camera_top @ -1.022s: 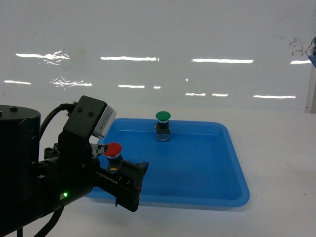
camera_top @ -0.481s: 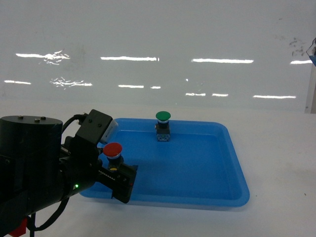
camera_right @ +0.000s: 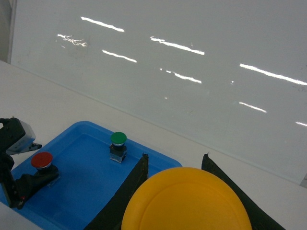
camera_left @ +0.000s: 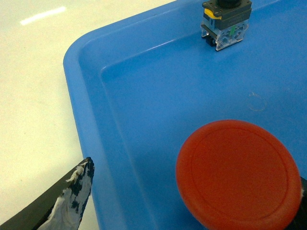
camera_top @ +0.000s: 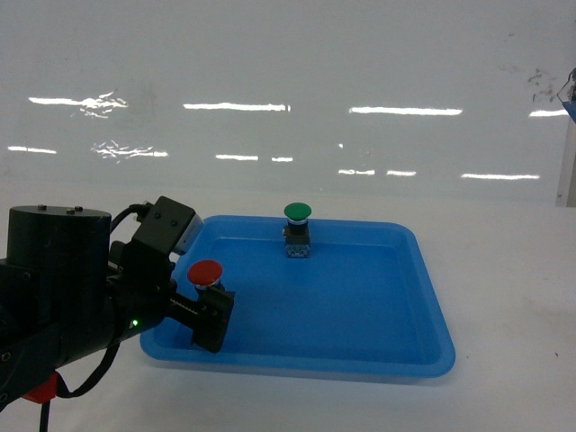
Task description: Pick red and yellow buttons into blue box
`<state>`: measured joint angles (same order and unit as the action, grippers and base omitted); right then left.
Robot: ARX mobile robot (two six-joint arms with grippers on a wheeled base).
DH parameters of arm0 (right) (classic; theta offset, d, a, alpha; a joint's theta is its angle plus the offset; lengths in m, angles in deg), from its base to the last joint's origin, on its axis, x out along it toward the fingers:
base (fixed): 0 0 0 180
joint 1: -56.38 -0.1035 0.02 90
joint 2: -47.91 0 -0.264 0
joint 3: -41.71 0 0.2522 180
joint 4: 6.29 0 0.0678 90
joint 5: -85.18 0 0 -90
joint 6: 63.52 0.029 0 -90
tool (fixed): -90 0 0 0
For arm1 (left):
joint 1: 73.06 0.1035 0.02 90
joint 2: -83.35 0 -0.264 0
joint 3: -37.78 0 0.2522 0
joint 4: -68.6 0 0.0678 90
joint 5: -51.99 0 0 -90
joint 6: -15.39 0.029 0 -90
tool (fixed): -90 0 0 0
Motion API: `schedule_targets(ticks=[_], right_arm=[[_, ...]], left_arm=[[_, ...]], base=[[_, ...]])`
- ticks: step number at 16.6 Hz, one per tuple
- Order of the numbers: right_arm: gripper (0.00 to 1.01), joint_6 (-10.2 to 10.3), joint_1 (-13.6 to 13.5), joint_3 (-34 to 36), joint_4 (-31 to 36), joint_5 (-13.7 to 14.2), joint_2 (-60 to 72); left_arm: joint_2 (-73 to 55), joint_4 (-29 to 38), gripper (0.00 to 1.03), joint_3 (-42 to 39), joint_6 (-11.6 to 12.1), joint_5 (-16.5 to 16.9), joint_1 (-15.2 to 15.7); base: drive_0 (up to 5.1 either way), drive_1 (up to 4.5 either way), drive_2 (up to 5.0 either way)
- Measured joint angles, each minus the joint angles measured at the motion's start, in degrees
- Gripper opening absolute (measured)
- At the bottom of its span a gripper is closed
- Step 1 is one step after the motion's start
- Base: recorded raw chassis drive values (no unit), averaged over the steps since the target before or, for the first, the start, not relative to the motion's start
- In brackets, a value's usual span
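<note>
A: Head view, count?
B: One shallow blue tray [camera_top: 378, 297] on a white tabletop [camera_top: 513, 270]; pale glossy wall behind, streaked with light reflections. One green-capped button [camera_top: 297, 229] upright at the tray's far rim. One red button [camera_top: 206, 274] over the tray's near-left corner, cap up, long axis vertical, body between the open fingers of the left gripper [camera_top: 209, 310]. Right arm out of view here.

A: Left wrist view?
B: One red cap [camera_left: 238, 173], flat face toward the camera, above the tray floor [camera_left: 158, 91]. One finger [camera_left: 62, 203] shows at lower left, over the tray's rim. The green button's black and clear body [camera_left: 226, 23] stands at the tray's far side.

A: Right wrist view?
B: One yellow button [camera_right: 186, 201], domed cap facing the lens, held between the two dark fingers [camera_right: 125, 191] of the right gripper [camera_right: 186, 211], closed around it, well above and right of the tray. Below: tray, red and green buttons, left gripper.
</note>
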<state>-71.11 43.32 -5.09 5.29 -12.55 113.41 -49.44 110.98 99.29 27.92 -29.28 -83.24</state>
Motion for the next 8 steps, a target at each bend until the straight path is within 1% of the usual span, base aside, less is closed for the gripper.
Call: schedule_targets(ticks=[1,2,6,8], right_arm=[[0.29,0.0,0.0,0.0,0.02,0.0,0.0],[0.29,-0.02,0.0,0.0,0.02,0.0,0.0],[0.29,-0.02,0.0,0.0,0.02,0.0,0.0],[0.29,-0.02,0.0,0.0,0.02,0.02,0.0]], left_arm=[[0.0,-0.07,0.98,0.0,0.02,-0.02,0.0],[0.0,-0.09,0.94,0.0,0.15,0.0,-0.02],[0.0,-0.11,0.54,0.0,0.39,0.07,-0.11],[0.0,-0.11,0.36,0.0,0.39,0.07,-0.11]], base=[[0.0,0.0,0.0],[0.0,0.0,0.0],[0.0,0.0,0.0],[0.0,0.0,0.0]])
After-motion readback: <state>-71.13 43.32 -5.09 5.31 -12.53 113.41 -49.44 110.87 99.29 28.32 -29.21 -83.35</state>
